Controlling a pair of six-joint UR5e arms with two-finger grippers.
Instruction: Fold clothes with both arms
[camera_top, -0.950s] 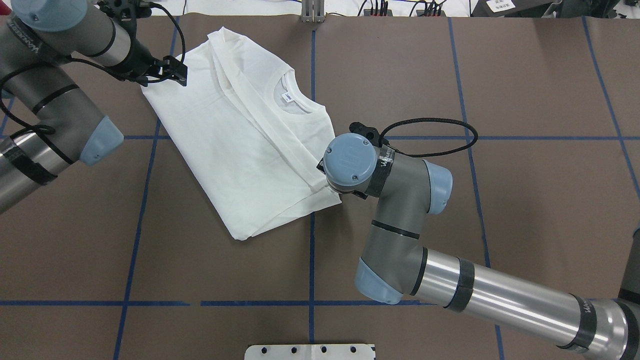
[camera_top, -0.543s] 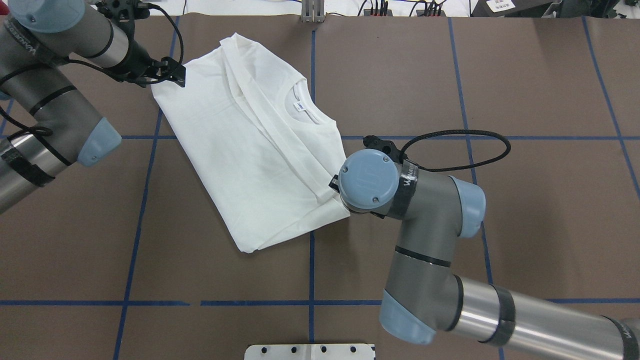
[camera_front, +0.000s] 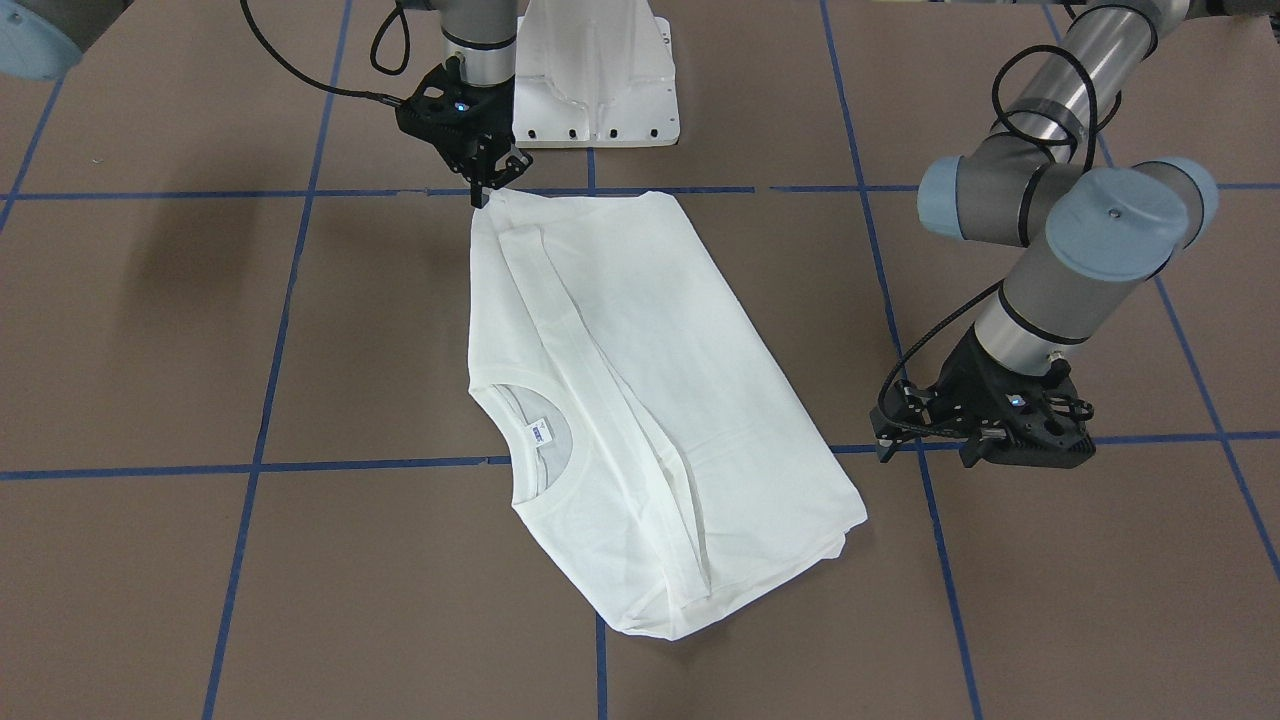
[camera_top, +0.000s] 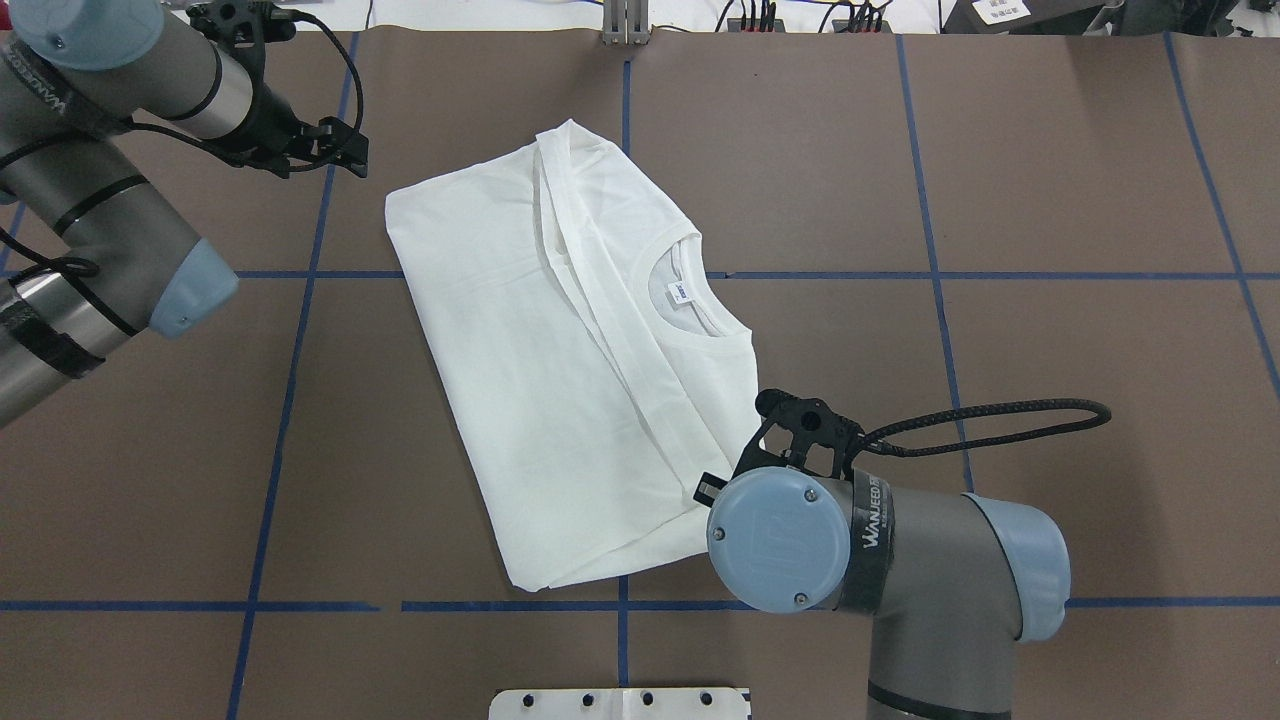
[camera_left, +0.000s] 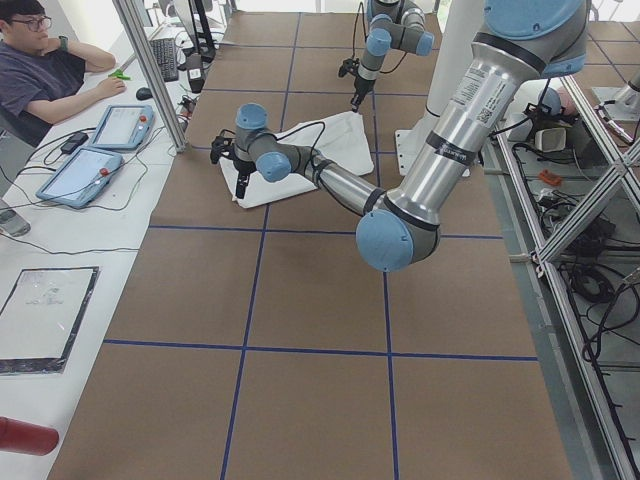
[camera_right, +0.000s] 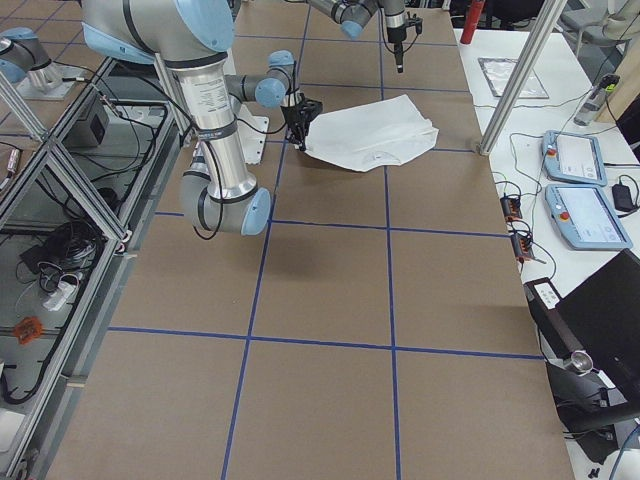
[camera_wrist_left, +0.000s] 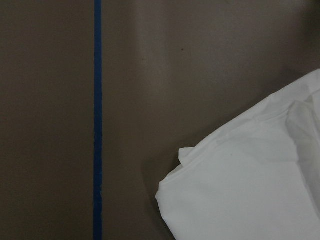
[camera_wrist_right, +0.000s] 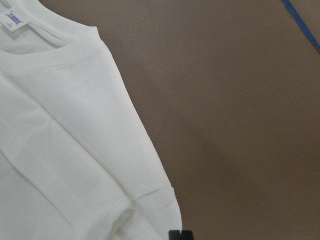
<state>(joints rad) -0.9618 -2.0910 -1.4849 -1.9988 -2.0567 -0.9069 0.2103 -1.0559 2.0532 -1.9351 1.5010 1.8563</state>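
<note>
The white folded T-shirt (camera_top: 540, 350) lies flat and diagonal in the middle of the brown table, neck label (camera_top: 680, 293) facing up; no print shows. My right gripper (camera_front: 481, 195) is shut on the shirt's (camera_front: 640, 380) corner nearest the robot base. In the overhead view the right gripper (camera_top: 712, 490) is mostly hidden under its own wrist. My left gripper (camera_top: 345, 152) hovers open off the shirt's far left corner, apart from the cloth; the front view shows the left gripper (camera_front: 895, 440) clear of it too. The left wrist view shows only the shirt's (camera_wrist_left: 250, 190) corner, no fingers.
Blue tape lines (camera_top: 290, 400) grid the table. The white pedestal base (camera_front: 595, 70) stands at the robot's edge. A person (camera_left: 50, 70) sits at a side table with tablets (camera_left: 90, 170) beyond the far edge. Bare brown table (camera_top: 1050, 200) surrounds the shirt.
The right arm has pulled back toward the robot, dragging the shirt with it to the right. The left gripper has stayed open and roughly in place.
</note>
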